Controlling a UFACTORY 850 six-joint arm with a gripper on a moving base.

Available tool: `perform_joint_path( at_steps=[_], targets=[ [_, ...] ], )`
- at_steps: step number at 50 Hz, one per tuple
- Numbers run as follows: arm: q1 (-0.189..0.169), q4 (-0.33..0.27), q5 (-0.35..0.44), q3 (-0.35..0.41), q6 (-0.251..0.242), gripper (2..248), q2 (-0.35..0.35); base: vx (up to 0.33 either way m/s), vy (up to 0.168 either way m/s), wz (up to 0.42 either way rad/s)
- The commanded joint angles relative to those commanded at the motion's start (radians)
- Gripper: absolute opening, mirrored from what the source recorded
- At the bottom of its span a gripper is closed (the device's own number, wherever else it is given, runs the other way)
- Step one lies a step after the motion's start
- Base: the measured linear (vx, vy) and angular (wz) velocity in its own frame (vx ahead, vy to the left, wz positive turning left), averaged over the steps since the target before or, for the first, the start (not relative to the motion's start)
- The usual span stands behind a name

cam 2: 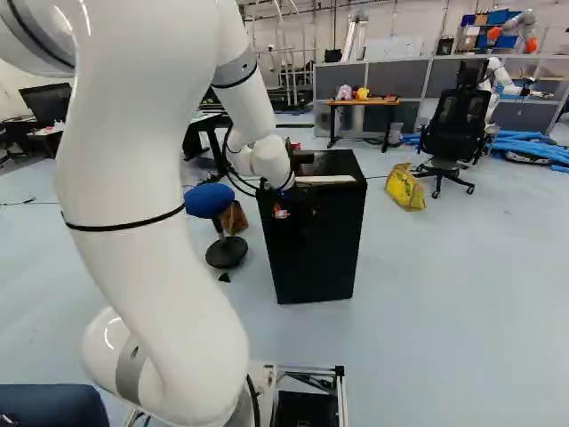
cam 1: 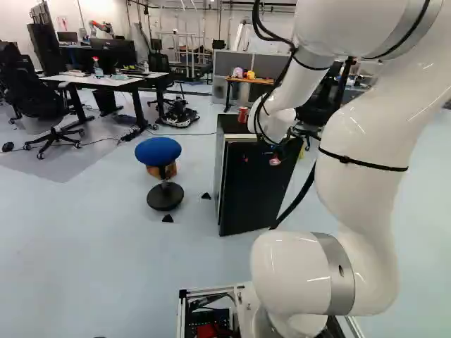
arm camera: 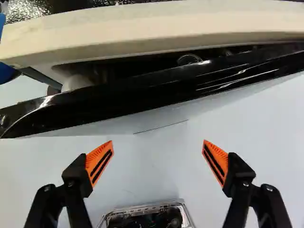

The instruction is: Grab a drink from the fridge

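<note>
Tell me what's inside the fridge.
Through the narrow gap beside the black door, a round shiny rim shows; I can't tell what it is. Door and shadow hide the rest.

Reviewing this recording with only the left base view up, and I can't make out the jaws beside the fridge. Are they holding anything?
Observer: No. The wrist view shows the gripper with its jaws wide open and nothing held between them.

Operator: Noted. From my view I can't judge the fridge door either. Is it shut?

Observer: It looks ajar: the wrist view shows a narrow dark gap between the pale edge of the fridge and the glossy black panel that I take for its door.
</note>
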Motion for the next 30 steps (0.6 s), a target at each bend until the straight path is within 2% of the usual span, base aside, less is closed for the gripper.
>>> perform_joint_path(
  at_steps=[30],
  targets=[
    [0.004,0.0,0.0,-0.029,0.0,247,-0.023,0.0,0.0,0.0]
  ],
)
